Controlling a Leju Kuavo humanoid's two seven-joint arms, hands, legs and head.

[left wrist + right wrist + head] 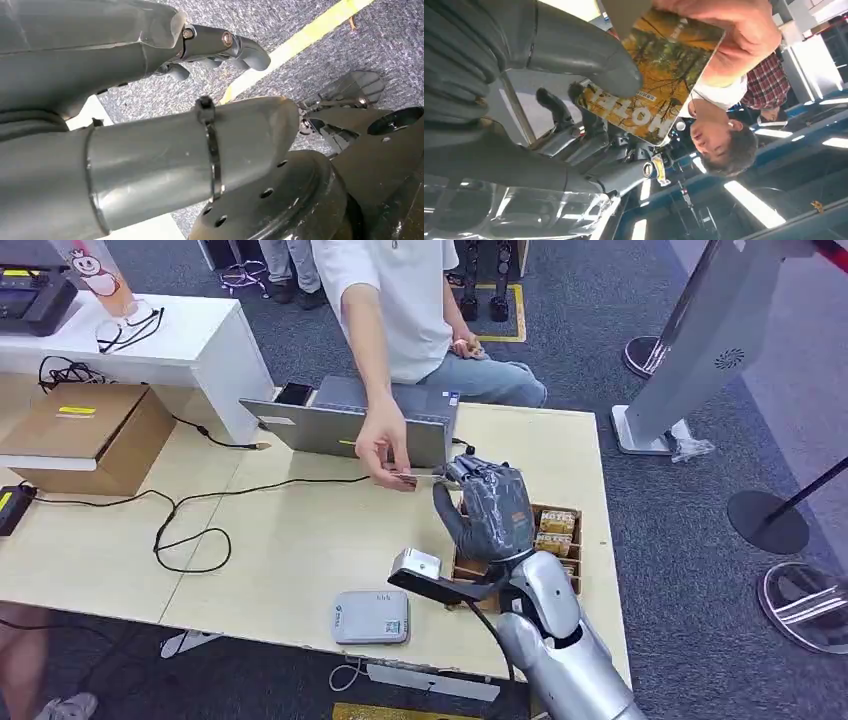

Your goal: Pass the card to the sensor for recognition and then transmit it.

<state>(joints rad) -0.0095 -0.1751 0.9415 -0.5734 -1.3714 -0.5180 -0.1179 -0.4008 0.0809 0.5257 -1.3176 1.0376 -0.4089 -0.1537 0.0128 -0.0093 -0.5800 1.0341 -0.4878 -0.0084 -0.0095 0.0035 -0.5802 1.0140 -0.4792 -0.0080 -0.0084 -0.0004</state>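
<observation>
The right hand's fingers (589,120) and thick thumb pinch one card (659,75), a picture card with yellow autumn trees and pale lettering. In the head view the right hand (495,508) is raised back-to-camera above the tabletop (280,540), and the card (412,478) sticks out edge-on from its fingertips toward the person. One person's hand (382,448) grips the opposite end of the same card, so both hold it at once; in the right wrist view that hand (734,30) covers the card's far corner.

The left hand (150,55) hangs beside the robot's body above grey carpet with one yellow line; its fingers (240,47) are loosely curled and apart, with nothing between them.

Below the raised right hand, near the tabletop's front edge, lies one flat grey sensor (371,617). One open wooden box (555,535) of small packets sits just behind the right hand. One grey laptop (350,425) stands at the far edge in front of the seated person (400,300). One black cable (190,530) loops across the wood, and one cardboard box (90,435) rests at the left end.
</observation>
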